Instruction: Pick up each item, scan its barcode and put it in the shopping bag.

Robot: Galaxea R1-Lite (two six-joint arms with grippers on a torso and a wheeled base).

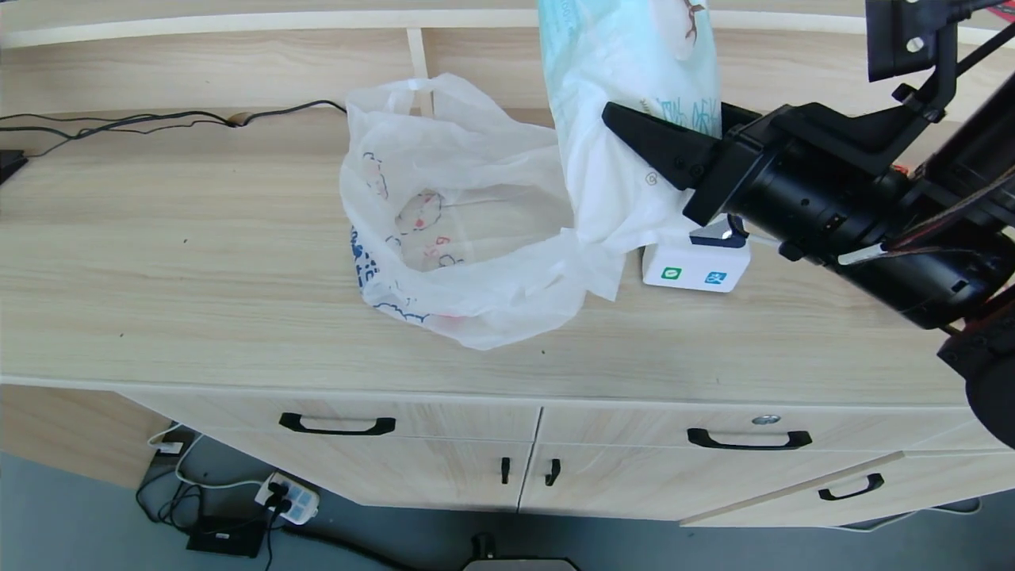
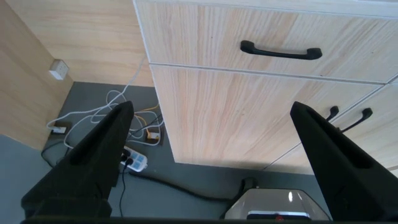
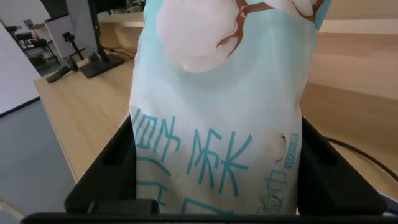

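**My right jaws are gripping a soft blue-and-white pack (image 1: 626,79) above the table (image 1: 158,301), beside the shopping bag (image 1: 444,238).**
I am risking a snag: the floppy pack could catch the bag's slack rim, collapsing its mouth, or slide out. My left jaws are hanging wide open, empty.

Shopping bag (image 1: 468,238): thin translucent plastic, crinkled, slight sheen.
Pack (image 1: 626,95): soft plastic film, glossy.
Table (image 1: 198,262): pale wood grain, smooth, matt.
Scanner box (image 1: 696,268): white hard plastic, smooth.
Drawer handles (image 1: 337,426): black, matt.
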